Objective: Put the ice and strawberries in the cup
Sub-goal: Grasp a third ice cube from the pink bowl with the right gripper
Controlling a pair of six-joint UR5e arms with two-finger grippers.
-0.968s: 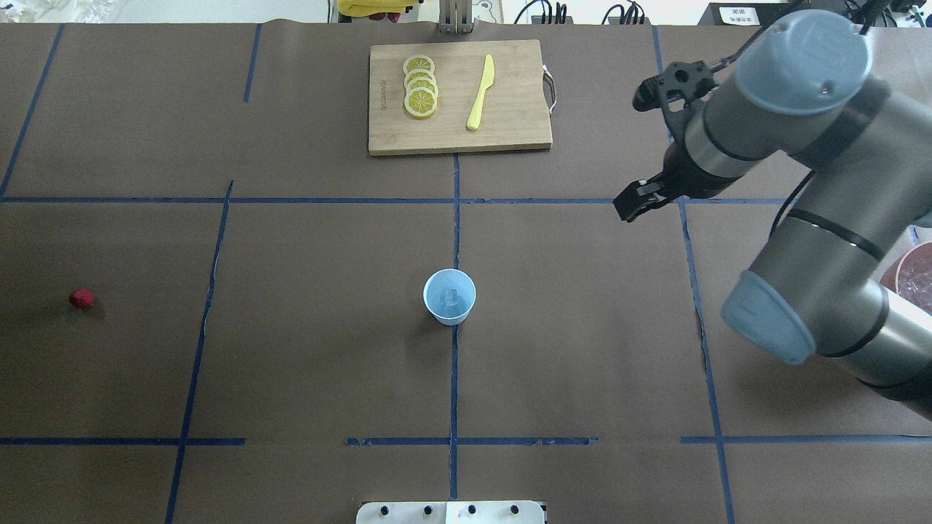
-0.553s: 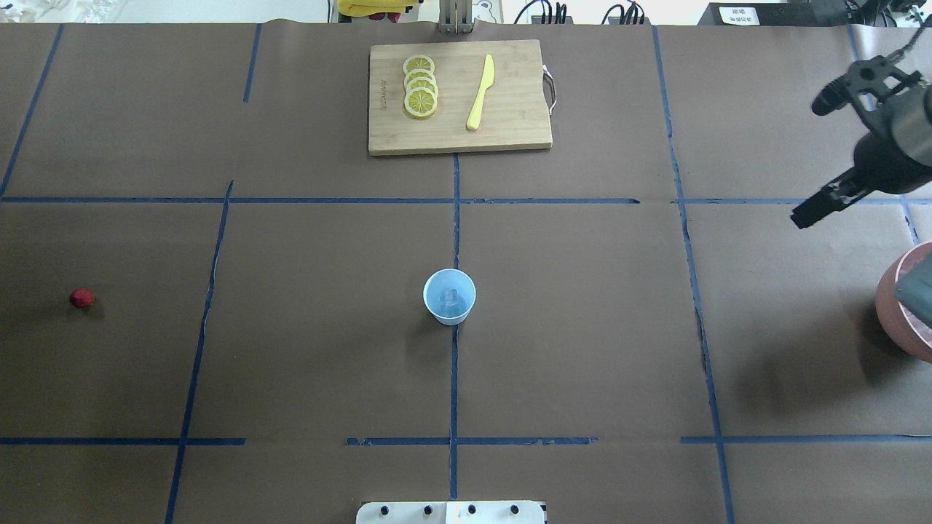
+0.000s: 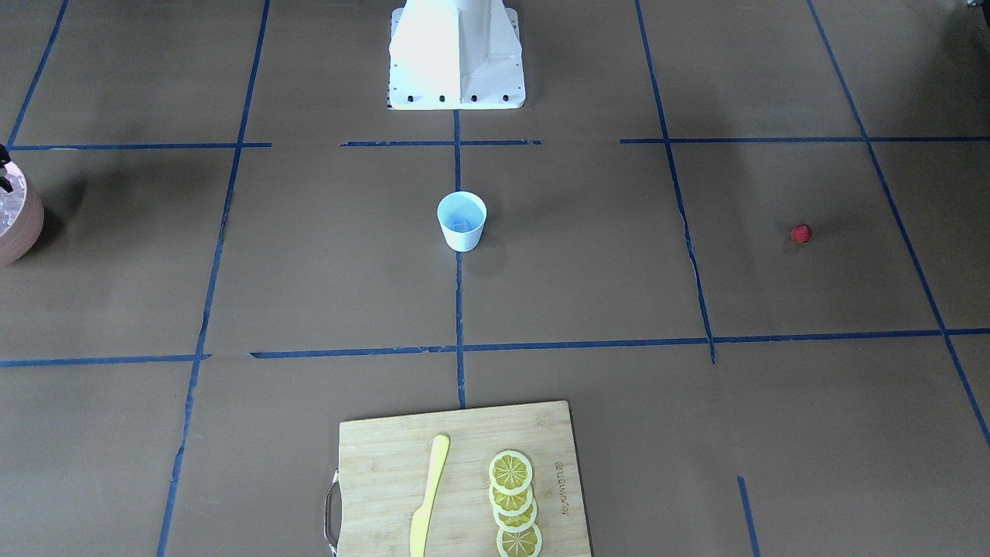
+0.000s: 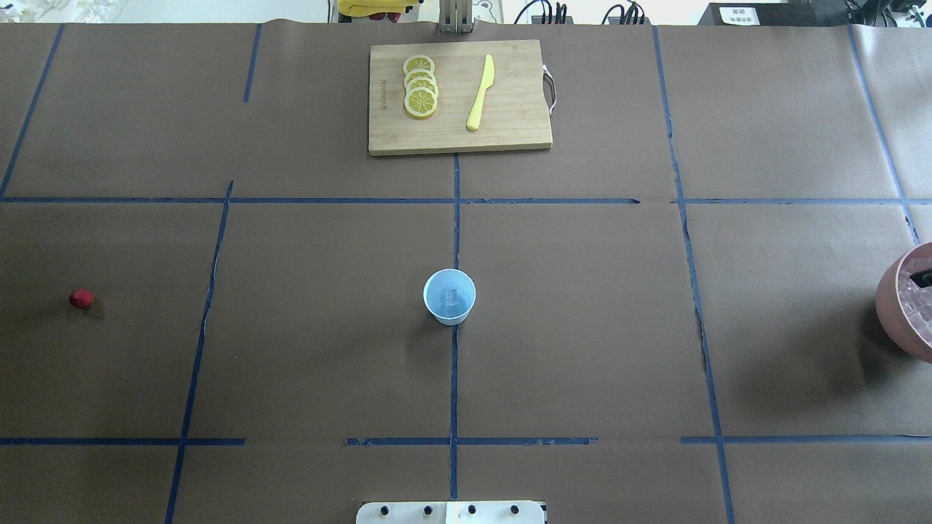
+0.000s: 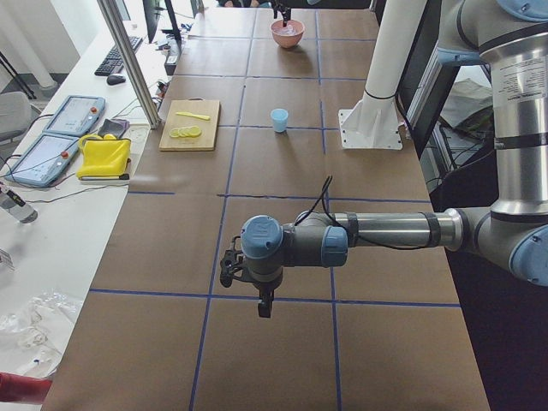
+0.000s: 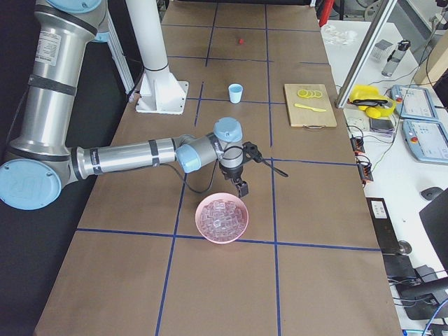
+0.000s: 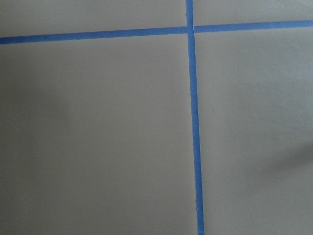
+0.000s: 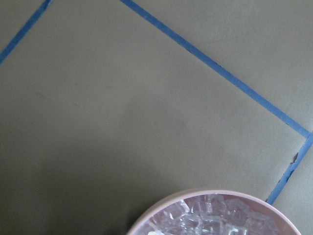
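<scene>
The pale-blue cup (image 4: 449,296) stands upright at the table's middle with one clear ice cube (image 4: 451,295) in it; it also shows in the front view (image 3: 462,220). The strawberry (image 4: 81,298) lies alone at the far left. More ice (image 6: 222,217) fills the pinkish bowl (image 6: 198,213) at the right edge. My right gripper (image 6: 241,187) hangs just above the bowl's far rim; only a dark sliver of it (image 4: 923,276) shows overhead, so I cannot tell whether it is open or shut. My left gripper (image 5: 263,306) hovers over bare paper far left of the strawberry; I cannot tell its state.
A wooden cutting board (image 4: 510,138) at the far middle holds several lemon slices (image 4: 420,86) and a yellow knife (image 4: 480,92). The robot's base plate (image 4: 450,512) sits at the near edge. The right wrist view shows the bowl's rim (image 8: 195,194) and ice (image 8: 210,220).
My right arm has swung right, off the right-middle of the table and out of the overhead view, ending over the bowl. Cup, ice cube and strawberry have not moved.
</scene>
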